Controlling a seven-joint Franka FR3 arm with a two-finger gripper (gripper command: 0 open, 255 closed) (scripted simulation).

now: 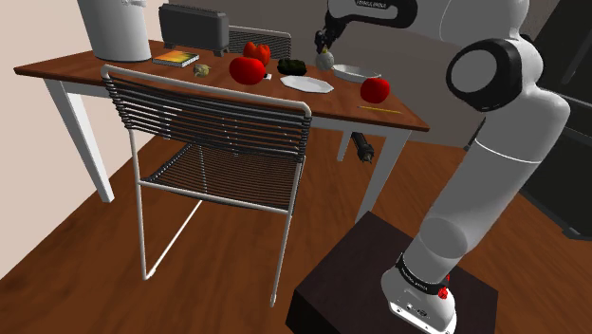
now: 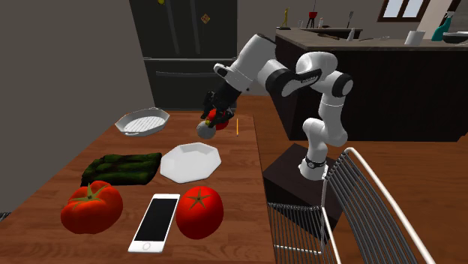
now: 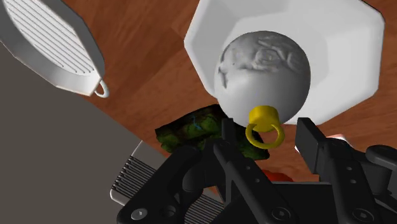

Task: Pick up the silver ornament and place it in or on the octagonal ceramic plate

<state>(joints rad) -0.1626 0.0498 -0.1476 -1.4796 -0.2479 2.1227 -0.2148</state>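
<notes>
In the shoulder view the arm's dark band carries pale lettering that we cannot read. The black two-finger gripper [image 3: 267,132] is clamped on the yellow cap of the silver-grey ball ornament [image 3: 264,73]. Its round surface is embossed with a rough relief, and a yellow loop tops it. The ball hangs at the rim of the white octagonal plate [image 3: 350,70], which is smooth and faceted. It is over the plate, not just beside it. Both are over the brown wooden table [image 2: 240,176]. In the second exterior view, a white ribbed oval dish [image 2: 142,120] lies to the plate's far left and a bumpy dark green vegetable [image 2: 120,166] to its left. Nearer lie two glossy red tomatoes [image 2: 199,210] and a white smartphone [image 2: 155,221].
</notes>
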